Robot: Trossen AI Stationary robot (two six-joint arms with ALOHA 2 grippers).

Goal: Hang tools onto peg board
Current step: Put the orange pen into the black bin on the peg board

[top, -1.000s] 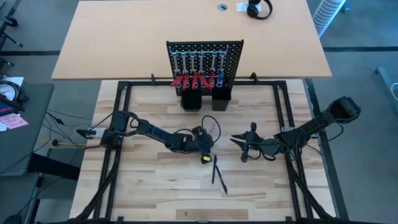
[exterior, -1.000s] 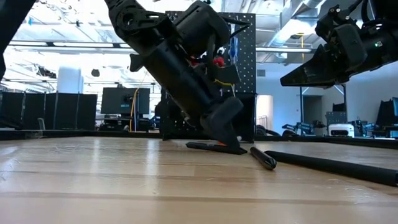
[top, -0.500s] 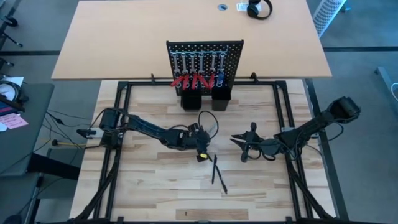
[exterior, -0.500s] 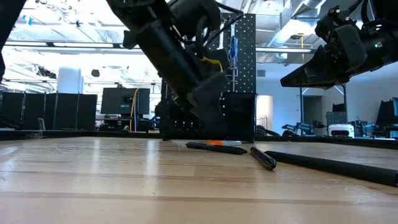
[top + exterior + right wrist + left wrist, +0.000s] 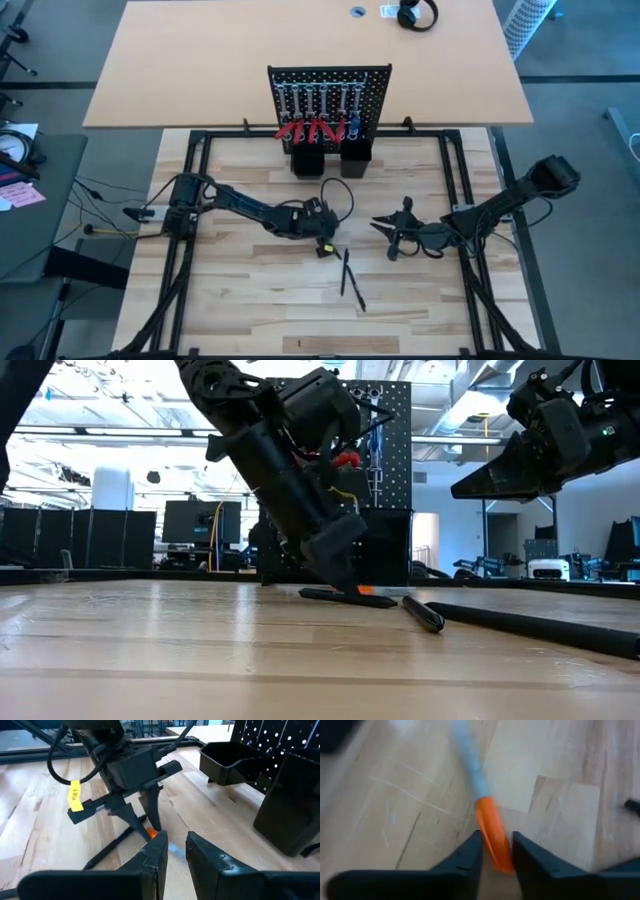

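Note:
The peg board (image 5: 328, 92) stands upright at the table's far middle, with silver wrenches and red-handled tools hanging on it. An orange-handled screwdriver (image 5: 492, 840) lies flat on the table's middle (image 5: 340, 597). My left gripper (image 5: 322, 243) stands over it, pointing down, shut on its handle. Two thin black stick tools (image 5: 347, 272) lie just nearer. My right gripper (image 5: 385, 230) hovers to the right of the screwdriver, above the table, with a narrow gap between its fingers and nothing in it. My left gripper pinches the screwdriver's orange handle (image 5: 495, 852) between its two fingers (image 5: 470, 857). The fingers come from above, slanting down from the table's left (image 5: 150, 817), and lie across the tool. The screwdriver rests along its length on the table (image 5: 375, 600).
Two black box holders (image 5: 307, 160) sit at the peg board's foot. A black metal frame (image 5: 200, 140) runs round the wooden table. A yellow tag (image 5: 75, 795) hangs from the left wrist. Bare wood lies near the table's front edge.
My left gripper rose off the table and shifted slightly toward the left edge, then came back down onto the screwdriver's handle. The screwdriver stayed lying where it was. My right arm kept still.

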